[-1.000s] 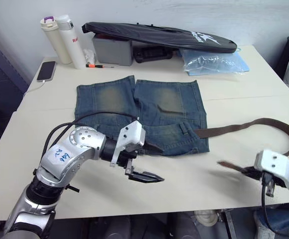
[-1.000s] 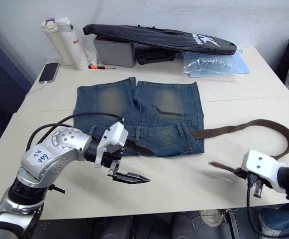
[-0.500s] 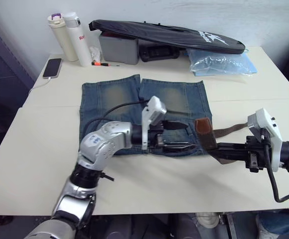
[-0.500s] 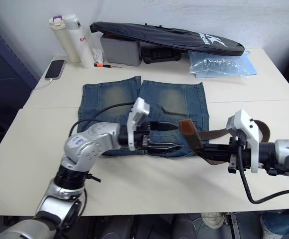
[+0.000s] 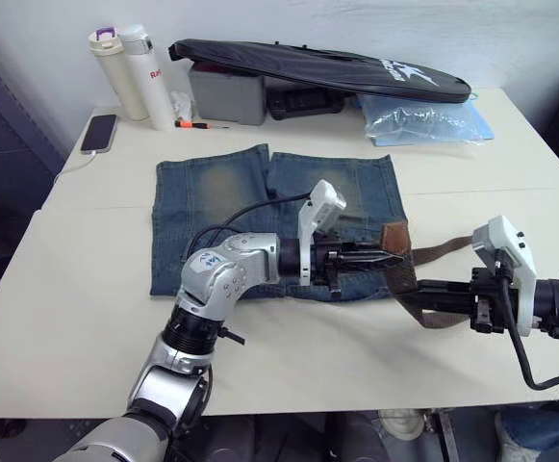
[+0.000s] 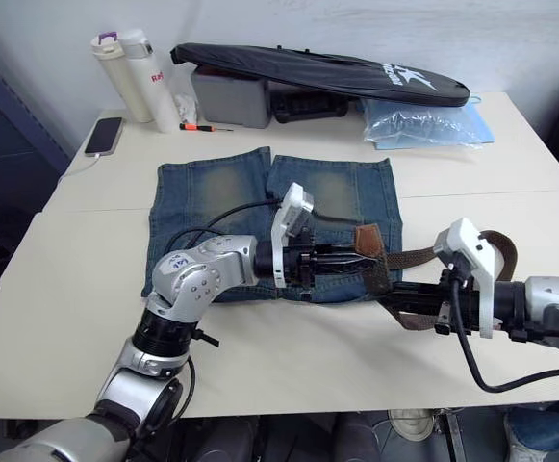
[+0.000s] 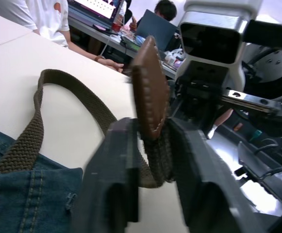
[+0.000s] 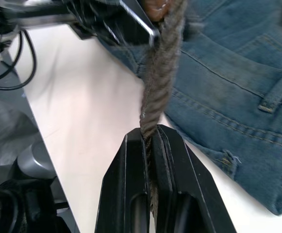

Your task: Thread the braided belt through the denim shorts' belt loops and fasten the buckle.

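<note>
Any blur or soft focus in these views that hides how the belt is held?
Left wrist view: the left tool fingers are close and soft, but the braided belt leather end between them reads clearly. Right wrist view: the right tool is sharp, shut on the belt; the denim shorts are crisp.

- The braided belt [image 7: 31,138] is showing a coarse, matt olive-brown weave, rope-like where the right pincer [image 8: 150,141] is clamping it.
- Its leather end [image 7: 149,90] is looking smooth, brown and faintly glossy, with stitching along the edge, standing between the left pincer's fingers [image 7: 109,179].
- The denim shorts [image 5: 221,188] are showing matt blue cloth with faded yellowish patches and pale seams.
- Both pincers' fingers are looking like smooth black plastic.
- The surface [image 5: 77,289] is appearing cream, smooth and matt.
- The clear blue plastic bag [image 5: 423,120] is glinting, crinkled.
</note>
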`<state>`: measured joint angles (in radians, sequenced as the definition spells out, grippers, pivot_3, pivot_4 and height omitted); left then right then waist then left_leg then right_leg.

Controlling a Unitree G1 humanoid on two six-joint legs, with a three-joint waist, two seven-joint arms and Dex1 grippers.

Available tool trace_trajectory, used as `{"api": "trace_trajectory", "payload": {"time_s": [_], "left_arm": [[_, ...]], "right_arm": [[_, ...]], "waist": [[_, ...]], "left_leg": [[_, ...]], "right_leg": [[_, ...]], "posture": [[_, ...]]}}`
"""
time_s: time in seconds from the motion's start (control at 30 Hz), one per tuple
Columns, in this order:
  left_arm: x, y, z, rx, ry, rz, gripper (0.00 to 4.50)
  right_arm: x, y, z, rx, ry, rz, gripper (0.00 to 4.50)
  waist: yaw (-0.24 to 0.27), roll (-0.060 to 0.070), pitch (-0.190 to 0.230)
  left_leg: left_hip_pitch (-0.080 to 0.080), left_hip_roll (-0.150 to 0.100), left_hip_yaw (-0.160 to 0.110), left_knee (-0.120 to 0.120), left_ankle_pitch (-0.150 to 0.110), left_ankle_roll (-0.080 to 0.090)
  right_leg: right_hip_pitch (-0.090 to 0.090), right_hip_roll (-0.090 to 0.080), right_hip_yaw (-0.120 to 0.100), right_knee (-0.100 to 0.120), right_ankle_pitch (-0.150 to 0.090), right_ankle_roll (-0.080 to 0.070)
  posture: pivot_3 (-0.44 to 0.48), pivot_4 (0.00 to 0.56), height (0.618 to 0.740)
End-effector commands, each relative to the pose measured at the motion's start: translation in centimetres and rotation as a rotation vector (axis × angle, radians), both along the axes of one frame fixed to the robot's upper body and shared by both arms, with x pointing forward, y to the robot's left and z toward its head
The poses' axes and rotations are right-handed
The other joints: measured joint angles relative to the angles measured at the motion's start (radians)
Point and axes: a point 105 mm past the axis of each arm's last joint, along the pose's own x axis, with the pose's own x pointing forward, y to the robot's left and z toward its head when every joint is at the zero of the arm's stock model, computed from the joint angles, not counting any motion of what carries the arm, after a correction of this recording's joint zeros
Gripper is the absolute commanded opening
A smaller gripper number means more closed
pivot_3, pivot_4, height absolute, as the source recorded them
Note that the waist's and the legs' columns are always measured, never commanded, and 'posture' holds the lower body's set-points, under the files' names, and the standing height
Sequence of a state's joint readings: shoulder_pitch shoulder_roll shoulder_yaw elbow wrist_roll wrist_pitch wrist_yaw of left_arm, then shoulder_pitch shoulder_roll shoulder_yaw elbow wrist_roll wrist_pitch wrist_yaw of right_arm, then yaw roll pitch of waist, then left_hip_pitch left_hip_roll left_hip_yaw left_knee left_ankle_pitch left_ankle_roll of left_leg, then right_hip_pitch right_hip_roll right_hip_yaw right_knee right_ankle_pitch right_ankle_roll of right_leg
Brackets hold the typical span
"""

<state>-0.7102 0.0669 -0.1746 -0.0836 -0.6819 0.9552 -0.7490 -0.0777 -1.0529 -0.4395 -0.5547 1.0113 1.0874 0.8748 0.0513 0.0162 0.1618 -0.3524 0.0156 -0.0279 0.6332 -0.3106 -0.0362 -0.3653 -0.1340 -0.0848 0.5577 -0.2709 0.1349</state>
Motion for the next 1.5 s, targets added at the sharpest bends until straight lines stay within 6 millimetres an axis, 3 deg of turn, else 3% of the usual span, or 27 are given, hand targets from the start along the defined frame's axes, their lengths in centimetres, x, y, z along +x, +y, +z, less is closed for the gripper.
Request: {"api": "trace_trajectory", "payload": {"time_s": [0.03, 0.13, 0.23, 0.3, 0.37, 0.47, 0.5, 0.67, 0.73, 0.8, 0.93, 1.07, 1.27, 1.37, 1.5], "left_arm": [[-2.0, 0.7, 1.4, -0.055, 0.036, -0.137, 0.02], [-1.4, 1.1, 1.7, -0.066, 0.07, -0.134, 0.02], [0.0, 0.5, 2.6, -0.097, 0.098, -0.097, 0.0], [1.2, -0.5, 3.3, -0.135, 0.134, -0.047, 0.0], [2.2, -1.4, 4.0, -0.191, 0.209, -0.005, 0.0], [2.7, -2.4, 5.2, -0.287, 0.349, -0.008, 0.0], [2.9, -3.1, 5.8, -0.326, 0.411, -0.006, 0.0], [3.7, -5.3, 7.1, -0.418, 0.601, 0.01, 0.0], [3.3, -6.1, 8.1, -0.451, 0.641, -0.033, 0.0], [3.0, -6.4, 8.7, -0.465, 0.661, -0.063, 0.0], [-0.4, -6.1, 10.2, -0.454, 0.612, -0.275, 0.0], [-0.5, -5.6, 9.9, -0.43, 0.602, -0.278, 0.0], [0.1, -5.8, 9.4, -0.409, 0.588, -0.219, 0.0], [0.5, -5.9, 9.2, -0.404, 0.581, -0.186, 0.0], [1.3, -5.9, 9.2, -0.416, 0.575, -0.136, 0.0]], "right_arm": [[-0.2, 0.3, 1.0, 0.002, -0.061, -0.017, 0.0], [0.0, -0.3, 1.1, -0.004, -0.076, -0.075, 0.0], [-0.3, -1.9, 2.0, 0.035, -0.095, -0.174, 1.01], [-0.7, -4.2, 3.8, 0.088, -0.145, -0.291, 2.15], [-1.3, -6.2, 5.5, 0.153, -0.212, -0.401, 2.97], [-2.3, -7.5, 6.8, 0.248, -0.28, -0.509, 4.29], [-2.9, -7.1, 7.1, 0.323, -0.305, -0.524, 4.42], [-5.5, -3.6, 6.5, 0.6, -0.262, -0.538, 4.42], [-6.1, -0.6, 5.4, 0.691, -0.178, -0.488, 4.42], [-6.4, 1.1, 4.9, 0.746, -0.129, -0.468, 4.42], [-3.4, 3.1, 3.0, 0.887, -0.075, -0.525, 4.42], [-1.1, 3.5, 2.9, 1.045, -0.094, -0.567, 4.42], [1.3, 2.4, 3.5, 1.244, -0.165, -0.643, 4.42], [1.6, 2.7, 4.2, 1.192, -0.293, -0.608, 4.42], [2.6, 1.2, 4.7, 1.246, -0.403, -0.708, 4.42]], "waist": [[-0.001, 0.0, 0.0], [0.0, 0.0, 0.0], [0.011, -0.001, 0.001], [0.017, -0.001, 0.0], [0.022, -0.001, 0.0], [0.024, -0.001, 0.001], [0.023, -0.002, 0.001], [0.018, 0.0, 0.0], [0.011, -0.002, 0.0], [0.002, -0.006, 0.0], [-0.009, -0.006, -0.001], [-0.01, -0.002, -0.003], [-0.014, -0.001, -0.003], [-0.016, 0.0, -0.004], [-0.024, 0.001, -0.005]], "left_leg": [[0.0, 0.0, 0.0, 0.0, 0.0, 0.0], [0.0, 0.0, 0.001, 0.0, 0.0, 0.0], [0.0, 0.0, 0.001, 0.0, 0.0, 0.0], [-0.001, 0.0, 0.002, 0.002, 0.0, 0.001], [-0.002, -0.001, 0.004, 0.003, -0.002, 0.004], [-0.001, -0.001, 0.006, 0.002, -0.004, 0.007], [-0.001, 0.0, 0.007, 0.002, -0.004, 0.008], [-0.001, 0.001, 0.01, -0.004, -0.003, 0.013], [0.0, 0.001, 0.01, -0.003, -0.003, 0.013], [0.0, 0.001, 0.01, -0.003, -0.003, 0.012], [-0.001, 0.0, 0.012, -0.002, -0.003, 0.011], [0.0, -0.001, 0.012, -0.003, -0.001, 0.008], [-0.001, 0.0, 0.012, -0.003, -0.001, 0.007], [0.0, 0.0, 0.013, -0.003, -0.001, 0.008], [0.0, 0.0, 0.012, -0.004, -0.003, 0.011]], "right_leg": [[0.0, 0.0, 0.0, 0.0, 0.0, 0.0], [-0.002, 0.0, 0.001, 0.0, 0.0, 0.0], [-0.002, 0.0, 0.001, -0.001, 0.0, 0.0], [-0.002, 0.0, 0.002, -0.002, 0.001, -0.001], [-0.002, 0.0, 0.003, -0.003, 0.001, -0.001], [-0.002, 0.0, 0.005, -0.005, 0.001, -0.001], [-0.002, 0.0, 0.006, -0.004, 0.001, -0.001], [-0.008, 0.001, 0.009, -0.001, 0.001, -0.001], [-0.008, 0.002, 0.01, 0.0, 0.001, -0.001], [-0.008, 0.002, 0.011, -0.001, 0.001, 0.0], [-0.007, 0.001, 0.014, -0.007, 0.003, 0.001], [-0.01, 0.001, 0.016, -0.003, 0.003, 0.0], [-0.011, 0.002, 0.015, -0.002, 0.003, 0.0], [-0.011, 0.002, 0.015, -0.002, 0.003, 0.0], [-0.011, 0.002, 0.015, -0.002, 0.003, 0.0]], "posture": [[0.0, 0.15, 0.74], [0.0, 0.15, 0.74], [0.0, 0.15, 0.74], [0.0, 0.15, 0.74], [0.0, 0.15, 0.74], [0.0, 0.15, 0.74], [0.0, 0.15, 0.74], [0.0, 0.15, 0.74], [0.0, 0.15, 0.74], [0.0, 0.15, 0.74], [0.0, 0.15, 0.74], [0.0, 0.15, 0.74], [0.0, 0.15, 0.74], [0.0, 0.15, 0.74], [0.0, 0.15, 0.74]]}}
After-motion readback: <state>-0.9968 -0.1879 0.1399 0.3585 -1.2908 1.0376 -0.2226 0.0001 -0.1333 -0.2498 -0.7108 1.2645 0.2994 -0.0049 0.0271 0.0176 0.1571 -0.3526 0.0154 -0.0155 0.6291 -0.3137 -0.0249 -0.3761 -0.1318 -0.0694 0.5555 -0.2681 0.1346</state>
